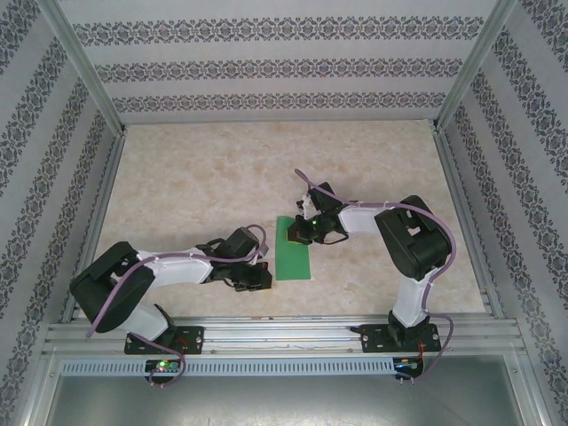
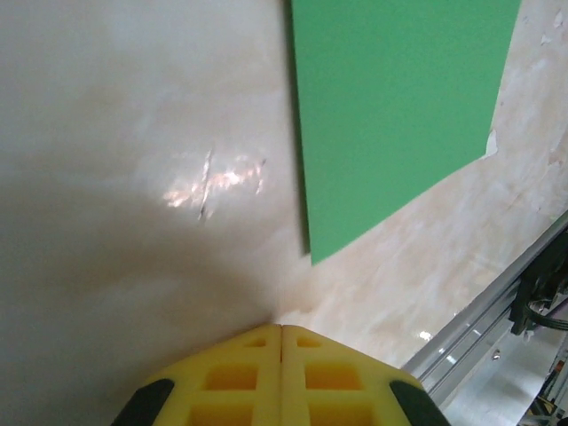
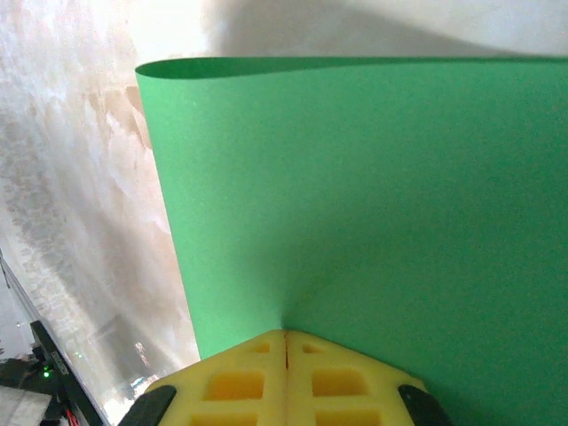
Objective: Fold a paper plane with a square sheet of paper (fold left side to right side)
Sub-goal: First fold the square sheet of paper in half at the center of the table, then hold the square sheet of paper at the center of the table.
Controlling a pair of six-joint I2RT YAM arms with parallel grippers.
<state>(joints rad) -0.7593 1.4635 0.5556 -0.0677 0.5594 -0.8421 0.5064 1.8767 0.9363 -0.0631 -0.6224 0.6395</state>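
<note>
The square sheet of paper (image 1: 294, 257) lies on the marbled worktop (image 1: 204, 177), and from above it shows as a tall, narrow green rectangle rather than a full square. Everything else is placed from it.

The right gripper (image 1: 300, 232) sits over the sheet's far end, its arm reaching in from the sheet's right side. In the right wrist view its yellow fingers are pressed flat together and the gripper (image 3: 285, 335) meets the green surface (image 3: 373, 195) at their tip. Beyond that tip the paper's far edge bows in a soft curve, not a sharp crease. Whether a layer of paper is pinched between the fingers cannot be told.

The left gripper (image 1: 261, 280) is just beside the sheet's near left corner, on the bare worktop side and not on the paper. In the left wrist view the gripper (image 2: 282, 330) is also fully closed, with nothing between its fingers. The sheet (image 2: 390, 115) lies flat ahead of it and to the right, its nearest corner close to the tip but apart from it.

An aluminium rail (image 1: 284, 330) runs along the worktop edge on the near side of the sheet.
</note>
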